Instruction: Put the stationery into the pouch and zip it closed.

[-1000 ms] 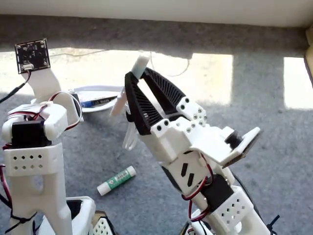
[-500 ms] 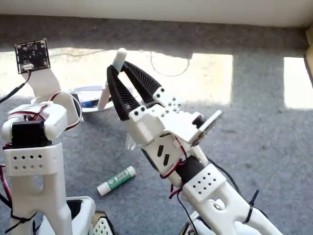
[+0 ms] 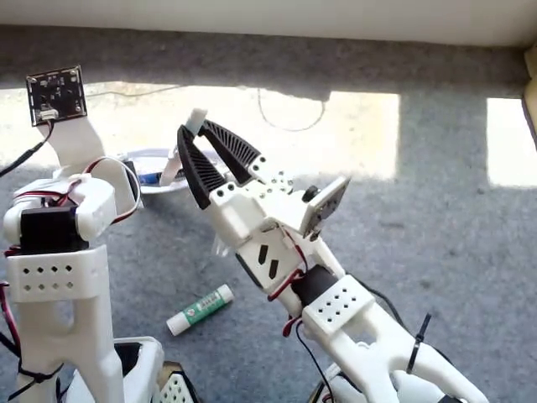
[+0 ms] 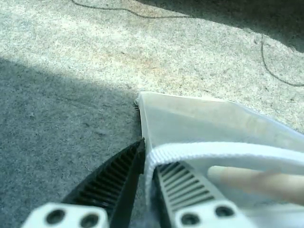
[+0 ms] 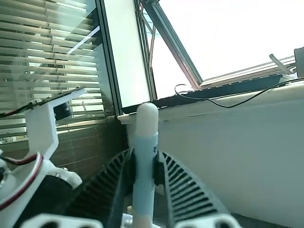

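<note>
Two pincers engaged. Right pincer [image 5: 142, 159] closed on white marker [image 5: 145, 128]: smooth rigid plastic tube, rounded cap, judged light but slippery, best taken mid-barrel. Marker held raised, near pouch [image 3: 164, 158], toward far-left part of counter [image 3: 453, 252]. Left pincer [image 4: 145, 149] clamped on pouch's woven rim band. Pouch soft, translucent, floppy; mouth judged to need holding open. Glue stick [image 3: 200, 309], stubby hard cylinder, seen lying toward counter's near edge on grey felt-like surface.
</note>
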